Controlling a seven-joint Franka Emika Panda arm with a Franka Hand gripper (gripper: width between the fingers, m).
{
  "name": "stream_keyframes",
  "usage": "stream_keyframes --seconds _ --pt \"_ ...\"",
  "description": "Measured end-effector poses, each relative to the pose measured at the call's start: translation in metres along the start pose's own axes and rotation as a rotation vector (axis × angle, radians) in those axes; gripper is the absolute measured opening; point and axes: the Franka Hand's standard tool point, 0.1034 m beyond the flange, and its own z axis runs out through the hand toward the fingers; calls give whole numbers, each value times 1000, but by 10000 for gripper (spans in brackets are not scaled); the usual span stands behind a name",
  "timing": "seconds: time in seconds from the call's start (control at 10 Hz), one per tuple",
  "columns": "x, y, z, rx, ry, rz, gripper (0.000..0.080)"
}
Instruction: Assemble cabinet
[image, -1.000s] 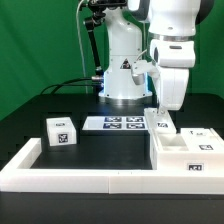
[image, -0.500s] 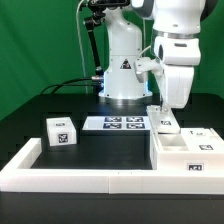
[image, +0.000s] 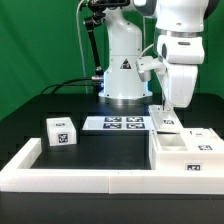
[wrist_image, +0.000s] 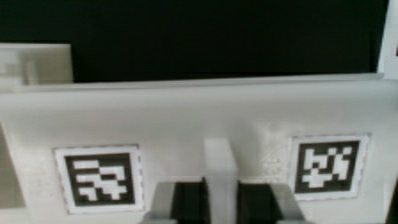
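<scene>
1. The gripper is seen at the exterior view's right, pointed straight down from the white arm, just above the back edge of the cabinet shell.
2. In the wrist view the two dark fingers are set close together, with only a narrow white rib left between them. The jaws are thus nearly closed and appear clamped on that rib.
3. The rib belongs to a white tagged piece, on which two black-and-white tags are printed, one to each side of the fingers.
4. In the exterior view the same piece is found directly under the gripper, its tag facing the camera (whether its lower edge touches the shell cannot be told).
5. The cabinet shell is placed at the lower right of the exterior view, with one open compartment turned upward and one small tag on its front wall.
6. A lone drawer block is set at the middle left, well apart from the gripper.
7. The marker board lies flat at the centre of the black table, between the block and the shell.
8. The white border rail is laid along the front, touching the shell's front side.
</scene>
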Motion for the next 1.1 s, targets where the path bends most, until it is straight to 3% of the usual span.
stream_keyframes --seconds 0.7,0.8,1.1 --pt "0 -1 2 2 1 2 68" --pt "-2 -2 5 -23 12 6 68" --pt "-4 -5 8 -46 22 12 68"
